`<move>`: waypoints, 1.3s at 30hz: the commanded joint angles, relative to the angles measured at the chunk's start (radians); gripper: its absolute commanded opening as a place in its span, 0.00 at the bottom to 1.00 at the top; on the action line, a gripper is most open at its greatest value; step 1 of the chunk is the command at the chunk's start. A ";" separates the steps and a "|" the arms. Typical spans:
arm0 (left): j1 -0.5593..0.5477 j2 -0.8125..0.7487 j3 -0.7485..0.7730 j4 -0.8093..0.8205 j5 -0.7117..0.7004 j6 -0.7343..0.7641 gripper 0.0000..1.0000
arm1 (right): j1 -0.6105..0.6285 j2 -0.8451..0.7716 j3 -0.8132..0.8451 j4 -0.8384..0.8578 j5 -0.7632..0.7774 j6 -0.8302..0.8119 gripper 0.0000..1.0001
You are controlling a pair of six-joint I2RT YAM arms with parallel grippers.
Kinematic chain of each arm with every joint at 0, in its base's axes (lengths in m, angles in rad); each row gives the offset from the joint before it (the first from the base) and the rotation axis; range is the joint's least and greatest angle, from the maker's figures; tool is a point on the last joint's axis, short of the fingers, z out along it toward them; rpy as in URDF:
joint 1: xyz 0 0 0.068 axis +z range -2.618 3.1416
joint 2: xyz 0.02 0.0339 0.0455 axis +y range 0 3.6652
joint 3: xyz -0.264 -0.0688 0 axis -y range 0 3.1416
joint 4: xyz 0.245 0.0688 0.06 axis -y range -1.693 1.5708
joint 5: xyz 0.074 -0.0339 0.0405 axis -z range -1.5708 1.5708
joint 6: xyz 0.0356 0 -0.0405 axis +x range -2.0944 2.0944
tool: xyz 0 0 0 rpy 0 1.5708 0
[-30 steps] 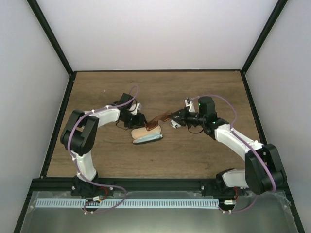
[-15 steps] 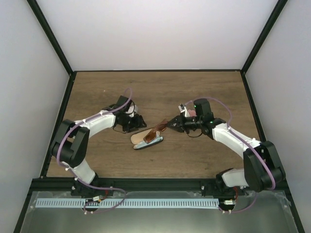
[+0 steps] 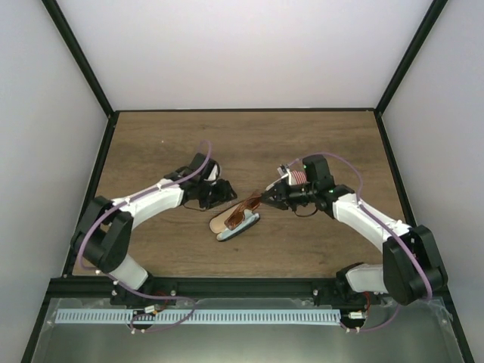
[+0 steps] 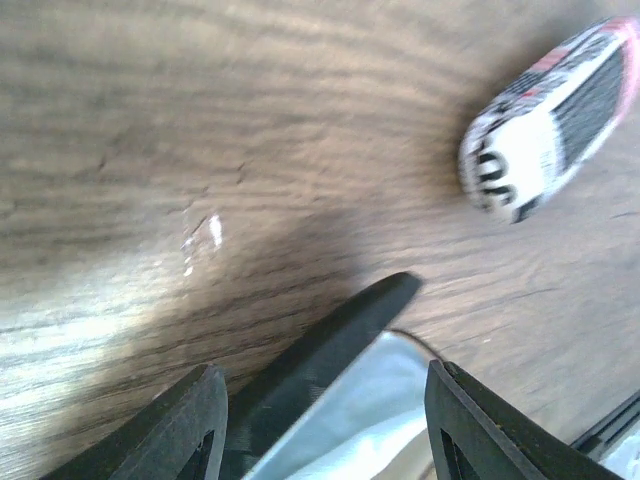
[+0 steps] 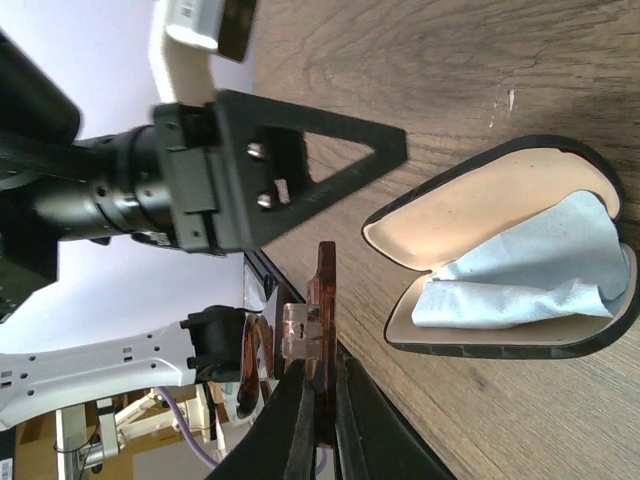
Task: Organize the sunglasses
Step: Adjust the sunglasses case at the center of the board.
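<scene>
Amber-brown sunglasses (image 3: 246, 207) held tilted at the 1 o'clock end of the open tan-lined case (image 3: 224, 222), near desk (image 3: 166, 136) centre. Pinched fully closed on their thin frame: right end effector (image 3: 265, 201), at the case's 2 o'clock. About half apart: left end effector (image 3: 221, 193), at the case's 11 o'clock, with case rim and light blue cloth (image 5: 540, 280) between its fingers (image 4: 200, 425); can't tell if it's clamping them. Black print on the striped red-white case (image 4: 545, 125), too blurred to read. Pose: left arm (image 3: 151, 200) lies low, stretched from 7 o'clock toward centre; right arm (image 3: 363, 215) comes in from 5 o'clock, elbow bent, wrist aimed at 8 o'clock.
</scene>
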 commanded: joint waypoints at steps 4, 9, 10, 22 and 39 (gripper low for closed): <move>0.010 -0.105 0.040 0.002 -0.046 0.006 0.58 | -0.026 -0.051 0.021 -0.018 -0.044 -0.028 0.01; 0.017 -0.197 -0.031 -0.008 -0.090 0.184 0.92 | -0.083 -0.061 0.042 -0.071 -0.070 -0.091 0.01; 0.018 -0.215 -0.041 -0.027 -0.123 0.220 0.93 | -0.096 -0.066 0.044 -0.079 -0.076 -0.098 0.01; 0.022 -0.197 -0.054 -0.110 -0.268 0.369 0.57 | -0.134 -0.076 0.037 -0.085 -0.109 -0.133 0.01; 0.021 -0.038 -0.082 -0.096 0.054 0.598 0.66 | -0.141 -0.033 0.043 -0.064 -0.130 -0.140 0.01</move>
